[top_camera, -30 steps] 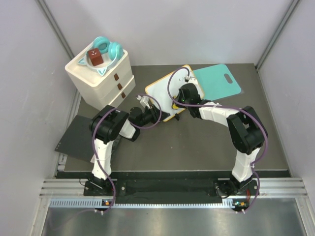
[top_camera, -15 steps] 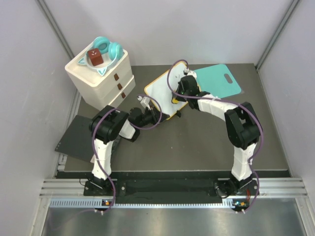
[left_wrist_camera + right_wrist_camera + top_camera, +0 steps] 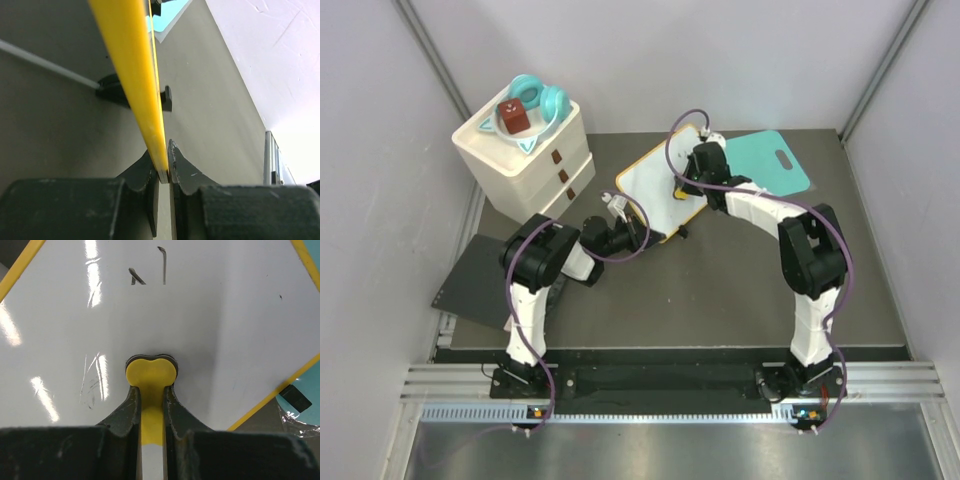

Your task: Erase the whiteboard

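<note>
The whiteboard (image 3: 650,185), white with a yellow frame, lies at the middle back of the table. My left gripper (image 3: 634,230) is shut on its near yellow edge (image 3: 132,75), both fingers pinching the frame (image 3: 164,172). My right gripper (image 3: 686,188) is shut on a yellow eraser (image 3: 150,374) and presses it flat on the white surface (image 3: 225,315). Short black strokes (image 3: 162,265) remain beyond the eraser, and faint smears (image 3: 92,385) lie to its left. A black foot (image 3: 296,396) shows at the board's right edge.
A teal cutting board (image 3: 767,160) lies right behind the whiteboard, partly under it. A white drawer unit (image 3: 525,155) with teal headphones and a brown block on top stands at the back left. A dark mat (image 3: 475,280) lies at the left edge.
My right gripper has slid the eraser across the board towards its far right side. The left gripper has just closed on the frame.
</note>
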Tool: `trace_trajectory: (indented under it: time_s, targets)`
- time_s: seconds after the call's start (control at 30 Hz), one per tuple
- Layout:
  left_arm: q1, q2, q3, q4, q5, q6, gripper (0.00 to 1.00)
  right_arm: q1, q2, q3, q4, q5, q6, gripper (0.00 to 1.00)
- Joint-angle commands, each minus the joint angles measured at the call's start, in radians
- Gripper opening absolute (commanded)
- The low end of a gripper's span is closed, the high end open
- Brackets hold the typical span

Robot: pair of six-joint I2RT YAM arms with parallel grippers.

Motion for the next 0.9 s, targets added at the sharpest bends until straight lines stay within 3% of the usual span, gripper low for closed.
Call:
trace_trajectory:
  time_s: [0.0, 0.23, 0.47, 0.67, 0.87]
  targets:
    - [-0.017, 0.051, 0.074, 0.104, 0.172, 0.006, 0.00, -0.022, -0.008, 0.020, 0.024, -0.001, -0.021, 0.00]
    - [-0.018, 0.059, 0.073, 0.096, 0.188, 0.010, 0.00, -0.039, 0.047, 0.094, 0.051, -0.037, -0.054, 0.00]
    - [-0.018, 0.026, 0.042, 0.067, 0.198, 0.056, 0.00, -0.079, 0.159, 0.310, -0.014, -0.072, -0.070, 0.00]
    - [-0.016, 0.019, 0.037, 0.059, 0.198, 0.058, 0.00, -0.113, 0.279, 0.512, -0.164, -0.071, -0.048, 0.00]
    - [-0.016, 0.019, 0.041, 0.061, 0.208, 0.052, 0.00, -0.165, 0.285, 0.436, -0.193, -0.046, -0.002, 0.00]
